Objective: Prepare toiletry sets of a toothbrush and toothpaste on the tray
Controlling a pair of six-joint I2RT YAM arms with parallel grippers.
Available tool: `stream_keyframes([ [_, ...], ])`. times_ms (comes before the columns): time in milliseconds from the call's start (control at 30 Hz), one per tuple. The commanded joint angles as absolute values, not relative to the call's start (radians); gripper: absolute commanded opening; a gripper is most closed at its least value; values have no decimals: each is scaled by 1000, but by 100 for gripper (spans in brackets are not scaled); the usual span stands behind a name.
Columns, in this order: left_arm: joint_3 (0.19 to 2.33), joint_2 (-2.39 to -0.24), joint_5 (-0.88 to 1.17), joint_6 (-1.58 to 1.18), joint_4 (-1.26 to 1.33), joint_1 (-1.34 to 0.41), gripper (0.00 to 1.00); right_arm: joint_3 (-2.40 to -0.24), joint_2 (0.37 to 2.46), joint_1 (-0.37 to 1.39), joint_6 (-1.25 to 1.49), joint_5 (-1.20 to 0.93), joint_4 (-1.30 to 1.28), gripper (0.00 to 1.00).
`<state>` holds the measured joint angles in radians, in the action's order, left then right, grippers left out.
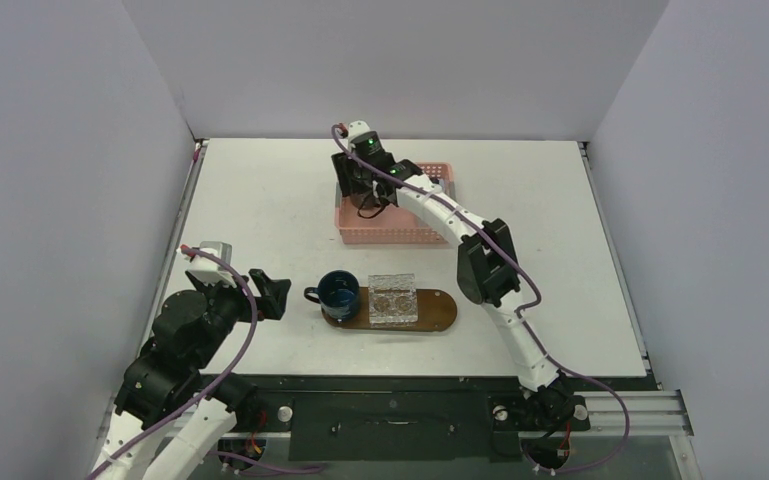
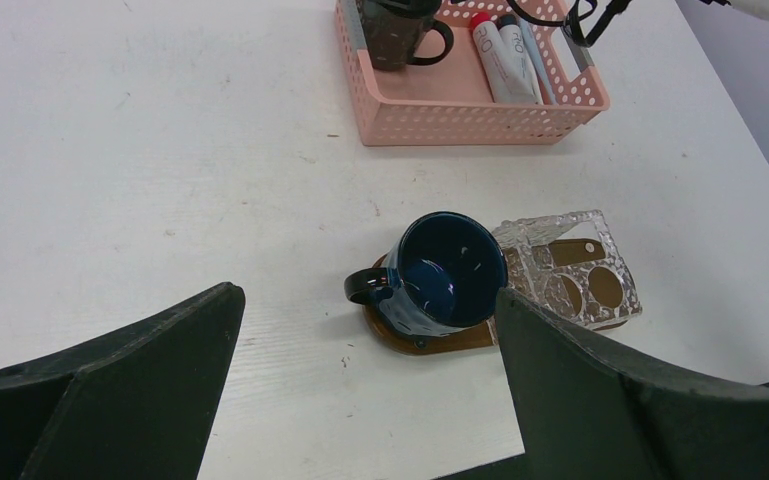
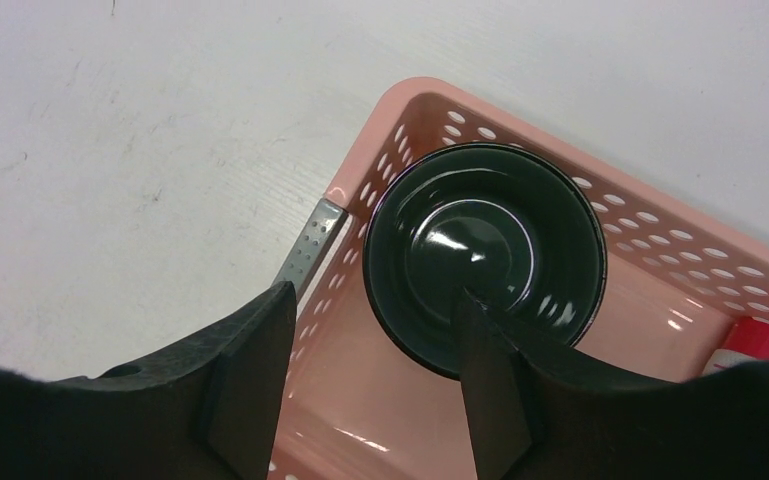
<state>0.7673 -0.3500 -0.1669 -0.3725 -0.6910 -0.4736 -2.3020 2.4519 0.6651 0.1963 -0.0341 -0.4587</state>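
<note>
Right wrist view crops the pink basket (image 3: 660,270); inside, an empty dark mug (image 3: 480,240), its rim between the spread right gripper (image 3: 370,295); left gripper (image 2: 368,292) gapes.

From above, the right gripper (image 1: 362,200) covers the dark glossy mug (image 3: 480,250) in the pink perforated plastic basket (image 1: 405,237). From the left wrist, the dark brown oval wooden tray (image 2: 438,343) shows only slivers beneath the blue ceramic mug (image 2: 450,270) and clear square holder (image 2: 582,285). A red-capped tube (image 3: 760,338) runs off the right wrist view's edge.
</note>
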Motion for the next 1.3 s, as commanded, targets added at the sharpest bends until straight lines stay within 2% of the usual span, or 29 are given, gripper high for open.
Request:
stream_keyframes([
  [0, 767, -360, -164, -357, -639, -465, 96, -2352, 2455, 647, 207, -40, -401, 55],
  [800, 768, -374, -155, -357, -634, -449, 96, -2374, 2531, 639, 160, -103, -488, 46],
  [933, 767, -375, -153, -357, -634, -446, 96, -2375, 2535, 638, 148, -77, -509, 39],
  [1067, 767, -377, -153, -357, -633, -444, 96, -2374, 2531, 637, 141, -63, -514, 25],
  [1267, 767, -379, -149, -357, -632, -440, 96, -2375, 2530, 639, 140, -59, -515, 14],
])
